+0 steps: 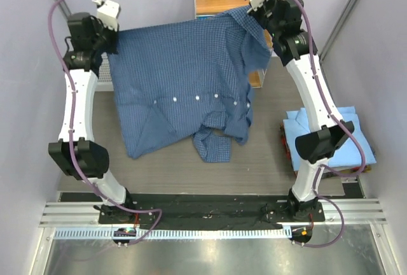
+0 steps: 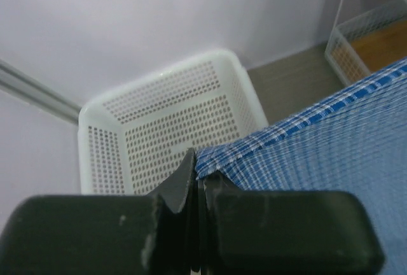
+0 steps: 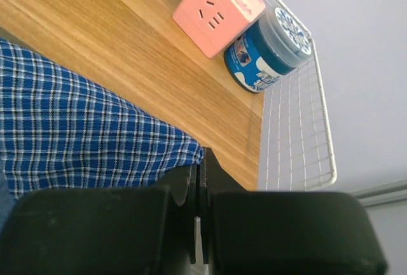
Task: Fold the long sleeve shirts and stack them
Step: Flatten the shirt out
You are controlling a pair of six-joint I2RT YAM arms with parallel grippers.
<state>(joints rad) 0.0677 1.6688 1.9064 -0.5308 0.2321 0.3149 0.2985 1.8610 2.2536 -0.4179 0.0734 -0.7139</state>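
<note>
A: First entry?
B: One dark blue checked shirt (image 1: 184, 90), spread between the two arms. Its far edge is lifted and its near part lies bunched on the desk (image 1: 165, 167).
A: Grasping parts?
B: The left tool (image 2: 194, 168) is clamped on the shirt's far left corner. The right tool (image 3: 200, 160) is clamped on its far right corner.
A: Second entry?
B: One light blue shirt (image 1: 297, 133), folded, right of the checked shirt and apart from it.
A: Sundries?
B: One white mesh basket (image 2: 165, 116), just left of the checked shirt's held corner. One wooden shelf (image 3: 127, 46) beyond its right corner, bearing a pink socket cube (image 3: 216, 11) and a blue tin (image 3: 270, 52).
</note>
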